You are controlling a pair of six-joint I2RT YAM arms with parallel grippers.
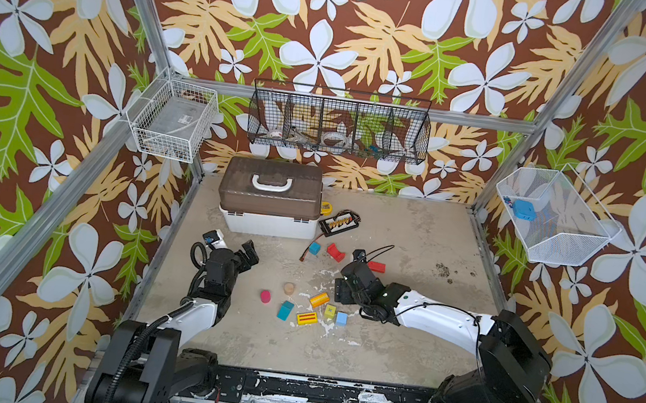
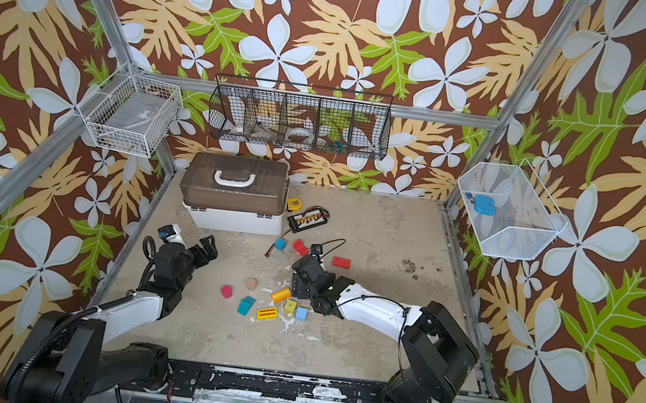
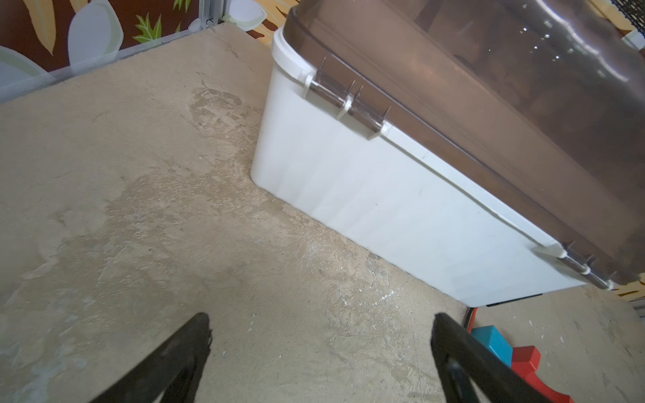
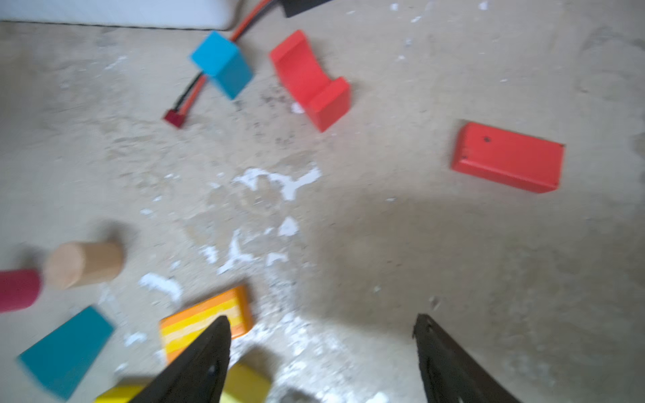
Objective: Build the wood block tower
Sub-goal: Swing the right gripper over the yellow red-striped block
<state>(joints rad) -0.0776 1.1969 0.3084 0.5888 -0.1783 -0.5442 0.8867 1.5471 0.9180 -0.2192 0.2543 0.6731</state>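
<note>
The desk (image 1: pixel 414 230) has no tower yet.
The box (image 1: pixel 271 200) sits at the back, out of the way. The left claw (image 3: pixel 321 321) hangs by it, wide and empty. The right claw (image 4: pixel 321 324), wide and empty too, hangs over the loose blocks (image 1: pixel 307 318), likely to pick one. Nearest are the yellow cube and orange block (image 4: pixel 206 317).

Surfaces: beige tabletop (image 3: pixel 139 209) rough, matt, flecked white; white plastic case (image 3: pixel 384 209) smooth, its brown translucent lid (image 3: pixel 523 87) glossy; red rectangular wooden block (image 4: pixel 508 157) matt paint; tan cylinder (image 4: pixel 83 263) bare wood
</note>
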